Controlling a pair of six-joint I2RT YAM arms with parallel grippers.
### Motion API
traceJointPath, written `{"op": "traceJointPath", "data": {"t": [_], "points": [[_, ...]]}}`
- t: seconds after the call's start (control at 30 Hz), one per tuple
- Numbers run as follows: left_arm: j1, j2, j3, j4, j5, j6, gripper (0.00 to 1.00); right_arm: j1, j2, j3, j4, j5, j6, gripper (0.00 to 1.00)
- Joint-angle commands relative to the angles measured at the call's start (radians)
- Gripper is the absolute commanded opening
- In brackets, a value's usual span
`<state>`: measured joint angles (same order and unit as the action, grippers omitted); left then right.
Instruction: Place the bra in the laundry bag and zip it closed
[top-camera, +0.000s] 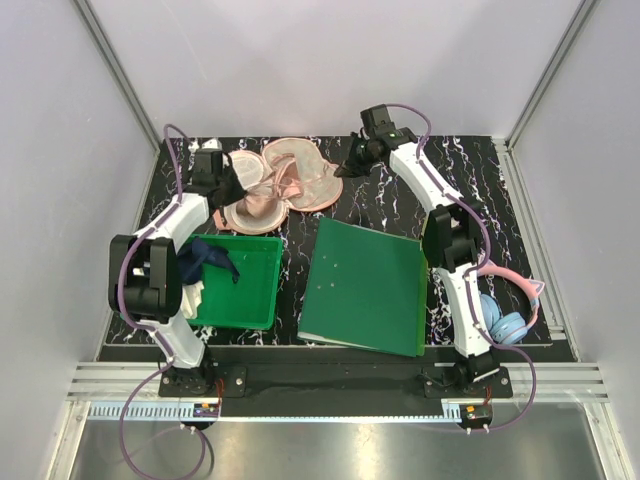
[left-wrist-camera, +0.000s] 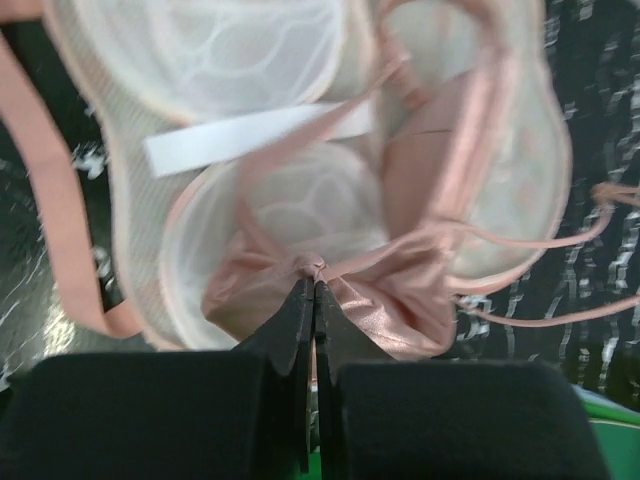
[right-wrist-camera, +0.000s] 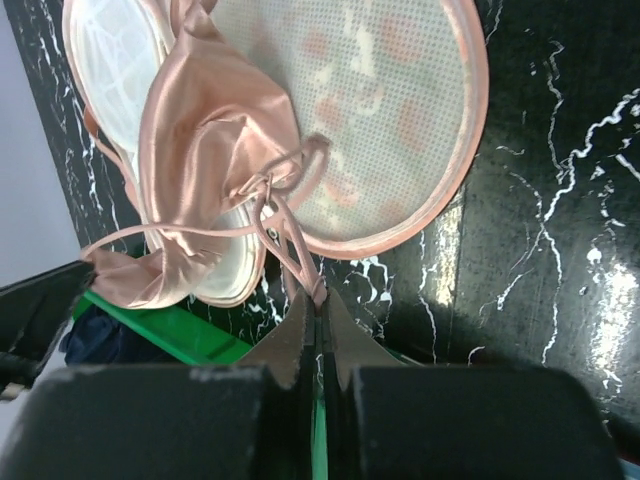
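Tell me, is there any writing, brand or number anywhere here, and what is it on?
No text can be read in any view.
White strip on the laundry bag mesh: looks blank.
The bag's print: small motifs, not letters.
Small boards below the arm bases: too small to read.
The bra, green bin, green board, headphones: no lettering visible.

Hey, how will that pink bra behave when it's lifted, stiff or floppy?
Probably floppy: the bra lies crumpled, so it should sag. Its shiny satin looks slippery. The thin straps are held in my right gripper and may snag.
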<state>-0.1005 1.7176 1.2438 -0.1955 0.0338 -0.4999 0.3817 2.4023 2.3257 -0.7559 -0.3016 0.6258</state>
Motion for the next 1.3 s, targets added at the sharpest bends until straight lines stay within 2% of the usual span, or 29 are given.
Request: {"op": "traceJointPath", "data": {"t": [0.0, 0.13, 0.23, 0.27, 0.47, 0.5, 0.63, 0.73, 0.93, 1.03, 1.1, 1.27], "points": [[0.024, -0.072, 0.014, 0.145, 0.048, -0.019, 0.00, 0.009, -0.002, 0.043, 0.020, -0.057, -0.003, 0.06], [0.036, -0.044, 0.080, 0.047, 0.051, -0.028, 0.00, 0.009, 0.038, 0.110, 0.020, -0.099, -0.006, 0.12], [0.042, -0.035, 0.108, 0.019, 0.058, -0.035, 0.00, 0.010, 0.075, 0.162, 0.020, -0.113, -0.005, 0.20], [0.044, -0.032, 0.111, 0.008, 0.058, -0.038, 0.00, 0.009, 0.092, 0.172, 0.020, -0.110, -0.005, 0.27], [0.048, 0.005, 0.169, -0.050, 0.080, -0.028, 0.00, 0.019, 0.119, 0.241, 0.018, -0.090, -0.020, 0.51], [0.048, 0.007, 0.172, -0.058, 0.074, -0.028, 0.00, 0.022, 0.126, 0.254, 0.018, -0.085, -0.018, 0.59], [0.048, 0.010, 0.186, -0.094, 0.069, -0.035, 0.00, 0.066, 0.191, 0.369, 0.055, -0.109, 0.038, 0.72], [0.048, 0.011, 0.184, -0.096, 0.092, -0.026, 0.00, 0.085, 0.242, 0.386, 0.148, -0.131, 0.124, 0.79], [0.039, -0.012, 0.160, -0.097, 0.110, 0.076, 0.00, 0.149, 0.348, 0.448, 0.250, -0.091, 0.186, 0.82], [0.030, -0.035, 0.128, -0.096, 0.115, 0.113, 0.00, 0.175, 0.363, 0.429, 0.263, -0.059, 0.170, 0.88], [0.013, -0.047, 0.099, -0.094, 0.118, 0.126, 0.00, 0.192, 0.362, 0.413, 0.274, -0.033, 0.152, 0.99], [-0.037, -0.072, 0.043, -0.090, 0.123, 0.129, 0.00, 0.207, 0.325, 0.341, 0.273, 0.022, 0.124, 1.00]]}}
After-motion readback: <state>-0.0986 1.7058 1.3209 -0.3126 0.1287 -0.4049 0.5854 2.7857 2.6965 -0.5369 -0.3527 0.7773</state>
